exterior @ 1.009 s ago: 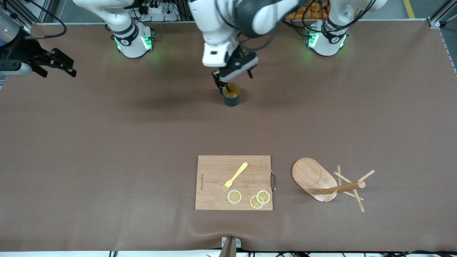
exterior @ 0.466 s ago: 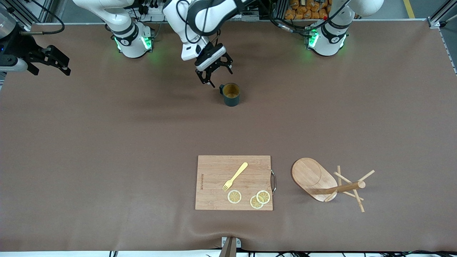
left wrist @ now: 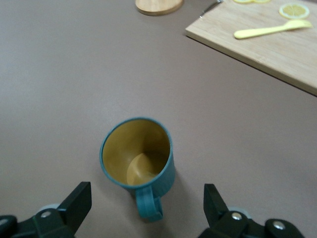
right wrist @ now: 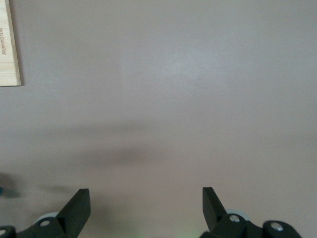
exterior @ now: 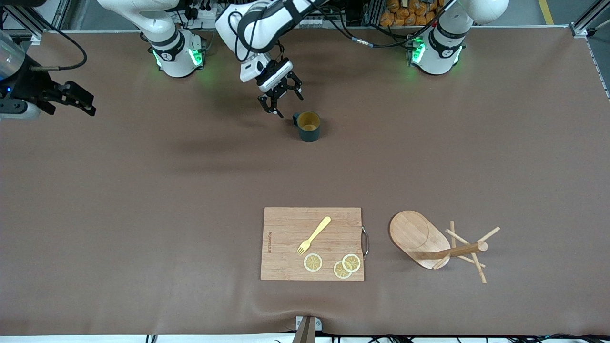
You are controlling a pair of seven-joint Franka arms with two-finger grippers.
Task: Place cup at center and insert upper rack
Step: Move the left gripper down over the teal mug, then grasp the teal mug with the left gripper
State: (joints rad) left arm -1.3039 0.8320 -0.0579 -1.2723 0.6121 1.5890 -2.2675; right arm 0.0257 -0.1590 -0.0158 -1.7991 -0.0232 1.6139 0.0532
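Note:
The dark teal cup (exterior: pixel 309 126) with a mustard inside stands upright on the table, toward the robots' bases, handle toward the right arm's end. My left gripper (exterior: pixel 285 103) is open and empty, just beside the cup's handle and apart from it. In the left wrist view the cup (left wrist: pixel 137 157) sits between the spread fingers of my left gripper (left wrist: pixel 146 194), handle toward the camera. The upper rack (exterior: pixel 431 244), a wooden mug tree, stands upright near the front camera. My right gripper (exterior: pixel 87 105) is open and empty at the right arm's end of the table; the right wrist view (right wrist: pixel 143 198) shows only bare table below it.
A wooden cutting board (exterior: pixel 286 224) lies beside the rack, bearing a yellow fork (exterior: pixel 314 235) and three lemon slices (exterior: pixel 313 262). The board (left wrist: pixel 277 52), fork (left wrist: pixel 271 31) and the rack's base (left wrist: pixel 158 6) also show in the left wrist view.
My left gripper has drawn back toward the robots' bases and the right arm's end. The cup stays put. The right gripper shifted slightly.

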